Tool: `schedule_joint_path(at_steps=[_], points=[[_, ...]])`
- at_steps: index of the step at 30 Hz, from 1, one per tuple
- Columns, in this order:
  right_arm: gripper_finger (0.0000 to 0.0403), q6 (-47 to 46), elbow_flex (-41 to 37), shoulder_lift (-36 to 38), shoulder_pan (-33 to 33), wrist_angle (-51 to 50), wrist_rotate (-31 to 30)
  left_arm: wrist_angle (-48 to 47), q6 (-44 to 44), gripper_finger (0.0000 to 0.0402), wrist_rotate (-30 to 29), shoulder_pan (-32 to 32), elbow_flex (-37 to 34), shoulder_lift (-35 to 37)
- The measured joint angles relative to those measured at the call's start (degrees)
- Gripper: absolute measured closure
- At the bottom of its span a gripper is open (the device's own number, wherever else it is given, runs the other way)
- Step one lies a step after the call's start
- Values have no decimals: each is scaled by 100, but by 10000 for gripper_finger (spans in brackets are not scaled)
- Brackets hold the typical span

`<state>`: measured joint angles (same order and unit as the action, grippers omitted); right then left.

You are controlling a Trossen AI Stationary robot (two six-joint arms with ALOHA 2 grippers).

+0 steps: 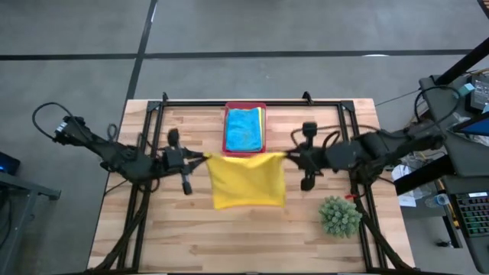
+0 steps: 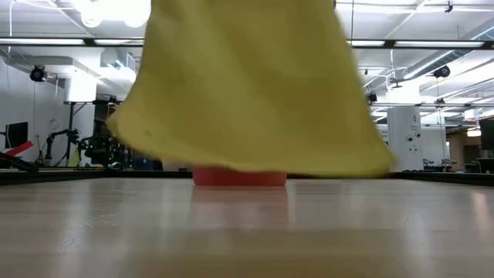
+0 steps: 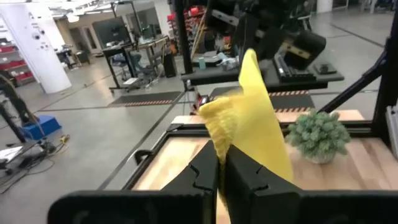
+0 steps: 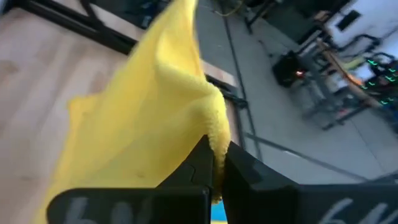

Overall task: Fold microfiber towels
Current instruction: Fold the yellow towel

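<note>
1. My left gripper (image 1: 200, 156) has its jaws clamped on the yellow towel (image 1: 246, 179) at its left top corner.
2. The towel hangs spread between both arms, above the middle of the surface (image 1: 229, 244), just in front of the pink tray (image 1: 244, 106). Its held edge runs left to right; the free edge points down.
3. My right gripper (image 1: 289, 156) is clamped on the other corner.
4. I judge this the carry-and-lay step; next I should lower it flat, tension even.
</note>
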<state>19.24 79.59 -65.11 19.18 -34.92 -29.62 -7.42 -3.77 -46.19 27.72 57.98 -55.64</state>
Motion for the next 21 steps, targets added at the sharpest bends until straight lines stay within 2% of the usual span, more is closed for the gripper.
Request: schedule_joint_path(at_steps=[2,5,9,11,16,21], points=[[394,162,17,94,-192,-8,3,-285,-61,402,40,-99,-4,277],[394,348,46,149,-418,4,55,-615,-542,402,408,-238,-18,620],[394,221,16,154,-503,-105,1037,-1108,-627,402,817,-240,-28,762],[394,12,-38,111,-470,-231,1438,-1332,-440,402,1229,-218,-28,691],[394,-414,-288,-68,-271,-388,2193,-1385,-393,402,2722,-79,-60,168],[394,-961,-621,-204,47,-380,3124,-1276,-265,402,3538,268,-66,-625]])
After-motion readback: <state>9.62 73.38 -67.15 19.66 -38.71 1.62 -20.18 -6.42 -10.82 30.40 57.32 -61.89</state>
